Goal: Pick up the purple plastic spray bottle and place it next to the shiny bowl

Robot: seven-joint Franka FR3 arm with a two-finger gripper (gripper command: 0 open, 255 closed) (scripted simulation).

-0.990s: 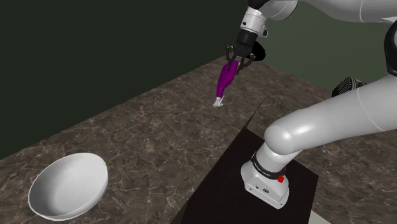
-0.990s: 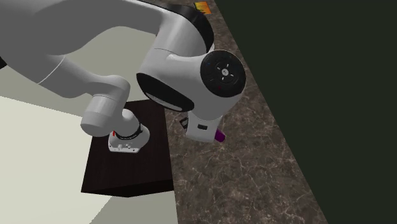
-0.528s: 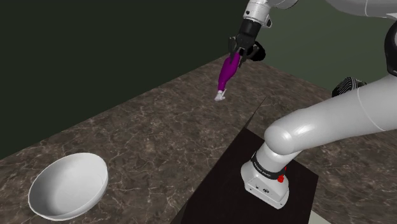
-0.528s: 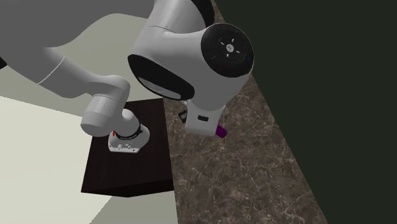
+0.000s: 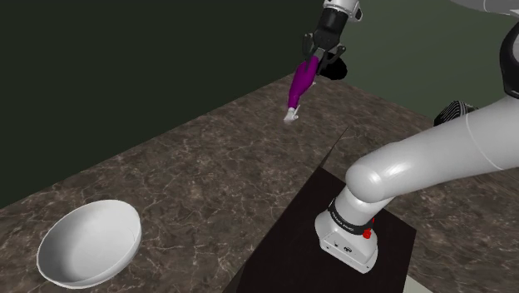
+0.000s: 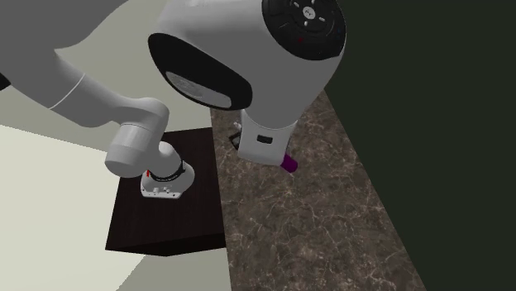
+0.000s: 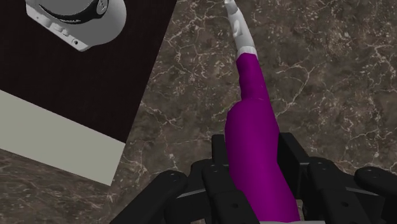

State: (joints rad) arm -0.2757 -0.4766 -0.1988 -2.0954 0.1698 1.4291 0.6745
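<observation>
The purple spray bottle (image 5: 303, 81) hangs in the air above the far end of the counter, its white nozzle (image 5: 290, 114) pointing down. My gripper (image 5: 320, 57) is shut on the bottle's wide body. In the wrist view the bottle (image 7: 257, 145) is clasped between the two black fingers (image 7: 218, 156), with its white nozzle (image 7: 241, 30) stretching away from the hand over the marble. In the second exterior view a sliver of the bottle (image 6: 288, 163) shows below the arm's big joint. The white bowl (image 5: 89, 243) sits near the shoulder view's lower left, far from the gripper.
The dark marble counter (image 5: 191, 183) runs from the bowl to under the gripper. The arm's dark stand (image 5: 308, 241) sits at the shoulder view's lower right, with the white base (image 7: 79, 20) in the wrist view. A dark wall (image 5: 125, 58) backs the counter.
The gripper has risen with the bottle held in it, lifting the bottle higher above the counter. The bowl has not moved.
</observation>
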